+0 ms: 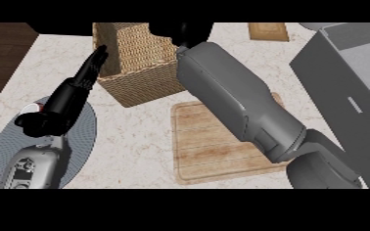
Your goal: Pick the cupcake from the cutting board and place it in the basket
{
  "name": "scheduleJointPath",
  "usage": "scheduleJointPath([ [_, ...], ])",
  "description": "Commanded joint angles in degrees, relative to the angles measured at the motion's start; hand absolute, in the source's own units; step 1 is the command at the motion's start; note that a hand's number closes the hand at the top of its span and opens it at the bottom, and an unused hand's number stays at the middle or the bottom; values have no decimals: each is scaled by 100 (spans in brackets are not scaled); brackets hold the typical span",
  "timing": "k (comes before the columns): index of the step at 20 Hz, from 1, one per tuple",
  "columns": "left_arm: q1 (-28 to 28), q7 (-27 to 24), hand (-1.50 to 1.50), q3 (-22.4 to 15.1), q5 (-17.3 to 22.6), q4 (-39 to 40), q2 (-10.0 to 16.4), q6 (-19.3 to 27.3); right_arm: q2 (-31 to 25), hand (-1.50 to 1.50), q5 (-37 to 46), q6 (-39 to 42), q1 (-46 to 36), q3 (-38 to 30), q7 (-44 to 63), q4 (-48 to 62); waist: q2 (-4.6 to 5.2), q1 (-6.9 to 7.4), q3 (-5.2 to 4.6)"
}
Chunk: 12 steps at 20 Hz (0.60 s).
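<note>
Above, right robot hand [184,32] over the basket [145,73], grip and cupcake hidden; left robot hand [69,98] straight-fingered, empty.

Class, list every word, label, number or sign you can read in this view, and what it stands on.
None can be read: the basket, the cutting board, the grey plate and the grey box at the right bear no visible text.

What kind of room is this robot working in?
Most likely a kitchen: a pale marbled stone countertop carries a light wooden cutting board and a tall woven wicker basket.
</note>
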Motion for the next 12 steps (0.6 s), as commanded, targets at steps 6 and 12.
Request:
scheduleJointPath([
  [6, 346, -82, 0, -23, -27, 150, -52, -65, 16, -150, -819, -609, -65, -647, -943, -320, 19, -44, -27],
  [12, 335, -173, 0, 17, -117, 278, -65, -11, -44, -150, -1494, -341, 421, -1438, -1323, -1029, -34, -272, -21],
])
